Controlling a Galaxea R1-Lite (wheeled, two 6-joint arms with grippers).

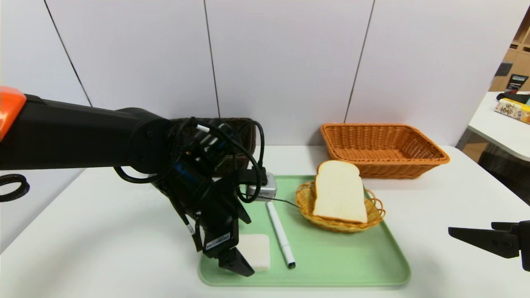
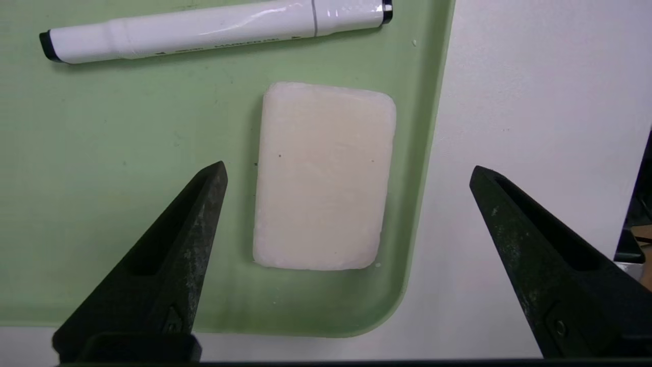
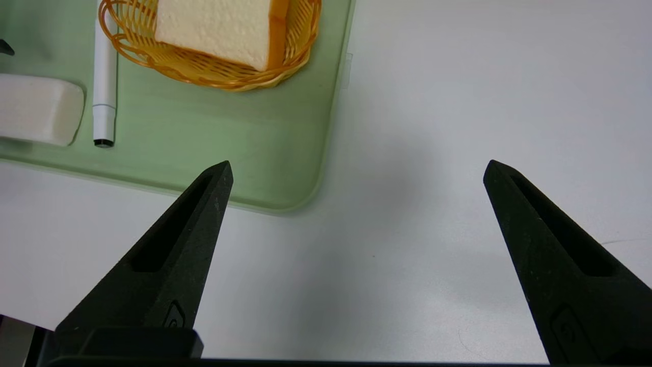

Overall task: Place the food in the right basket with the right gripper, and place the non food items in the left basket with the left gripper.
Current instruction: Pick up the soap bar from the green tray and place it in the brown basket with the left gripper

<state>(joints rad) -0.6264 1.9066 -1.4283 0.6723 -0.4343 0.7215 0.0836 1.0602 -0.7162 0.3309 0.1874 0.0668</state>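
The soap bar (image 2: 323, 176) is a pale cream block with rounded corners, lying flat in the green tray's (image 1: 331, 265) corner at about seven o'clock, just beside the white marker (image 1: 280, 234). The left gripper (image 2: 349, 171) hangs above it, released wide — the bar sits between its prongs, untouched. The right gripper (image 3: 356, 168) rests released at four o'clock over the table (image 1: 434, 198).

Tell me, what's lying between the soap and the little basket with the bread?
A white marker lies on the green tray between the soap and the small bread basket; the head view shows it.
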